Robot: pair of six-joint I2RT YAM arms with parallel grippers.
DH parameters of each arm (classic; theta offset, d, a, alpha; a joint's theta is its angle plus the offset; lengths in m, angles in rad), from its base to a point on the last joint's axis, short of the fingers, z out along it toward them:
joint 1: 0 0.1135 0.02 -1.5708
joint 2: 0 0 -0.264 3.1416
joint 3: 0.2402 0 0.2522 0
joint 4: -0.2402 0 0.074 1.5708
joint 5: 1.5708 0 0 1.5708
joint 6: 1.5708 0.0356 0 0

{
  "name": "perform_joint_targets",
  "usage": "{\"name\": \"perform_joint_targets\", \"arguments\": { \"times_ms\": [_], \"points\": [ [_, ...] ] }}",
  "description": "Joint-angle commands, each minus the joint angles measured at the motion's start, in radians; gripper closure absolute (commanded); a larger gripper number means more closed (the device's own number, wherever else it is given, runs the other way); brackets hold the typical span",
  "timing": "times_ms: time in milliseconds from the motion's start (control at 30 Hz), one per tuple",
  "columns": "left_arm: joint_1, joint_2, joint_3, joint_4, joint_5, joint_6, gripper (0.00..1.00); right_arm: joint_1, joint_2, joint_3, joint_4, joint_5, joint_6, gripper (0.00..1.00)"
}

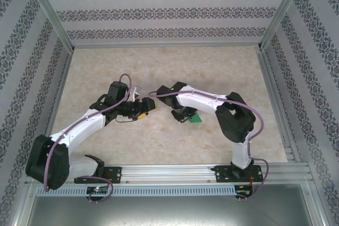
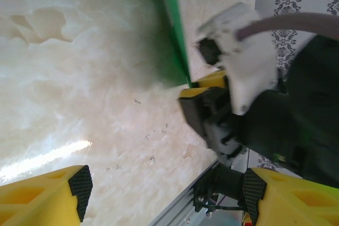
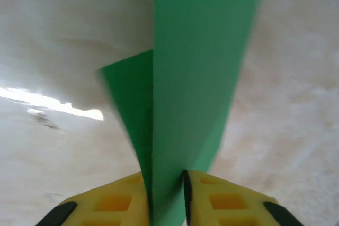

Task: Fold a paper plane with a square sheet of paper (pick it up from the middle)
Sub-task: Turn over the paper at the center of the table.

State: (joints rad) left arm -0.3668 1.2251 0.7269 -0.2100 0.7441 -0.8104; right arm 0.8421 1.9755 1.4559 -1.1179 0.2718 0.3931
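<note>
The square sheet of paper [image 3: 201, 51] is bright green and looks like a narrow strip with a second flap behind it. My right gripper [image 3: 168, 189] is slightly open around its near end, and the paper fills the slot between the yellow fingers. From above, a green corner [image 1: 196, 119] pokes out beside the right gripper [image 1: 184, 114] at mid-table. My left gripper [image 1: 150, 106] faces it from the left, a short gap away. In the left wrist view the left gripper [image 2: 167, 189] stands wide open and holds nothing. The paper [image 2: 175, 35] runs edge-on above the right gripper [image 2: 204, 91].
A beige marbled tabletop [image 1: 159, 72] lies inside patterned walls. An aluminium rail [image 1: 175, 172] runs along the near edge by both arm bases. The right arm's cable and white connector [image 2: 238, 51] hang close to the left gripper's path.
</note>
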Motion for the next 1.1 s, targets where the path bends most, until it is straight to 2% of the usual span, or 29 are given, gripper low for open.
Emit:
{"name": "perform_joint_targets", "arguments": {
  "times_ms": [0,167,267,533,667,800,1067],
  "points": [
    [0.014,-0.062,-0.025,-0.112,-0.027,0.031,0.22,0.041,0.066,0.067,0.012,-0.073,0.018,0.74],
    [0.017,-0.141,-0.036,-0.178,-0.046,0.035,0.22,0.056,0.088,0.076,0.108,-0.167,0.016,0.73],
    [0.019,-0.146,-0.041,-0.189,-0.044,0.040,0.22,0.048,0.067,0.032,0.197,-0.256,0.018,0.66],
    [0.019,-0.115,-0.037,-0.140,-0.041,0.028,0.22,-0.034,-0.130,-0.158,0.449,-0.500,0.041,0.57],
    [0.014,-0.036,-0.009,-0.093,-0.024,0.028,0.23,-0.092,-0.238,-0.241,0.522,-0.577,0.057,0.55],
    [-0.010,0.060,0.048,-0.058,-0.022,0.043,0.28,-0.161,-0.330,-0.323,0.543,-0.596,0.057,0.54],
    [-0.083,0.316,0.203,-0.021,-0.025,0.096,0.45,-0.327,-0.445,-0.499,0.563,-0.643,0.027,0.53]
  ]
}}
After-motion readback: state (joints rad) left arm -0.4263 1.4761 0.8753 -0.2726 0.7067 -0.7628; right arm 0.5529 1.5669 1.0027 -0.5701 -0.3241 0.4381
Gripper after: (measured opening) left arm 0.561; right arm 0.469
